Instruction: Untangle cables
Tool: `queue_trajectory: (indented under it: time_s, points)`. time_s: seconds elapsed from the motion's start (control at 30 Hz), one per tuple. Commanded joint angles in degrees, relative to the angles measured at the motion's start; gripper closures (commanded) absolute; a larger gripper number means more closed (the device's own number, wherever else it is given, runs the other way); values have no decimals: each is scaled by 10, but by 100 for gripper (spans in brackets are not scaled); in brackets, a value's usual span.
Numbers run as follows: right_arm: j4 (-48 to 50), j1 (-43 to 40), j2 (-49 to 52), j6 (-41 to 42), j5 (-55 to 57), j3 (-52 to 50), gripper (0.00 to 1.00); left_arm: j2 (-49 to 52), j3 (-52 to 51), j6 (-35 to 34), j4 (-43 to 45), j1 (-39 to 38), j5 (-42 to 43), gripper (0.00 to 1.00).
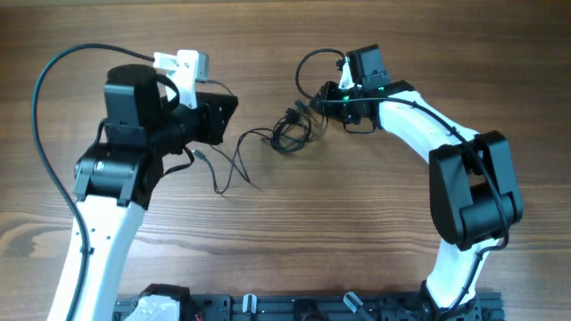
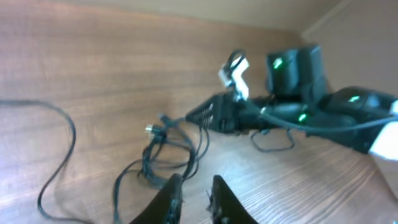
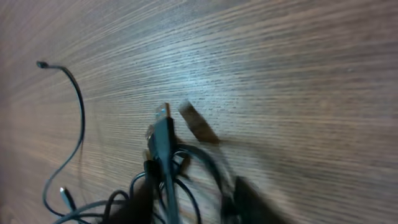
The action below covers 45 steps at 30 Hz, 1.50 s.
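The cables (image 1: pixel 290 132) lie as a small black tangle at the table's middle, with loose strands (image 1: pixel 234 165) trailing left and toward the front. My right gripper (image 1: pixel 314 105) reaches into the tangle's right edge. In the right wrist view its blurred fingers (image 3: pixel 249 202) stand well apart, open, with a metal-tipped plug (image 3: pixel 163 134) and several strands between them. My left gripper (image 1: pixel 230 111) hovers left of the tangle. In the left wrist view the bundle (image 2: pixel 165 149) lies just ahead of its fingertips (image 2: pixel 171 196), which show a narrow empty gap, so that gripper (image 2: pixel 194 186) is open.
A thick black arm cable (image 1: pixel 40 116) loops round the left arm at the table's left. The right arm's own thin wire (image 1: pixel 312 62) arcs behind its gripper. A dark equipment rack (image 1: pixel 294 308) runs along the table's front edge. One loose cable end (image 3: pixel 40 64) lies apart from the tangle.
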Motion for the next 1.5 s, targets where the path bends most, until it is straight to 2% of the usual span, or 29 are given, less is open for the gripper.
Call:
queue_trajectory:
  time_s: [0.0,0.03,0.07,0.17,0.33,0.4,0.43,0.53,0.57,0.6,0.63,0.67,0.7,0.73,0.8,0.93,1.07,1.17,1.3,1.37,1.47]
  points:
    - [-2,-1,6,-56,7,-1,37,45,3,-1,-32,2,9,43]
    - [-5,-3,5,-80,4,0,35,74,3,-1,-49,-3,9,30]
    - [-5,-11,1,-82,-17,4,35,98,3,-2,-57,-9,9,23]
    - [-8,-49,-37,-82,-158,26,34,165,3,-3,-61,-34,9,18]
    - [-104,-37,-44,-99,-152,9,30,288,3,-3,-22,-54,8,17]
    - [-109,-16,-43,-101,-101,-17,30,327,3,-3,-13,-53,-4,33]
    - [-101,-3,-43,-101,-77,-31,30,339,3,-3,-13,-53,-5,45]
    - [-65,24,-43,-95,-53,-61,32,356,3,-1,-13,-53,-5,68]
    - [-47,33,-43,-94,-53,-70,35,356,3,-1,-13,-53,-5,78]
    - [-32,42,-43,-74,-46,-80,39,356,3,-1,-12,-53,-5,83]
    - [-31,51,-43,-44,-28,-87,50,356,3,-1,-10,-54,-5,82]
    - [-33,59,-43,-30,-19,-90,67,356,3,1,-10,-53,-5,89]
    - [-35,62,-43,-29,-19,-91,74,355,3,4,-10,-53,-5,96]
    - [-35,63,-43,-30,-19,-91,94,354,3,3,-10,-49,-4,96]
    - [-42,54,-46,-48,-52,-90,96,333,4,4,-2,-31,28,96]
    - [-29,-18,-92,-67,-225,-69,96,244,4,-2,33,22,56,96]
    - [-28,-81,-149,-71,-265,-68,96,183,4,-29,26,70,56,95]
    - [-58,-128,-155,-87,-218,-68,96,160,4,-80,24,125,54,95]
    - [-134,-189,-155,-67,-4,-68,96,160,3,-122,-26,188,14,95]
    - [-150,-205,-155,-67,30,-69,96,160,3,-122,-53,207,-13,94]
    - [-148,-202,-155,-67,13,-69,96,162,3,-121,-66,205,-15,91]
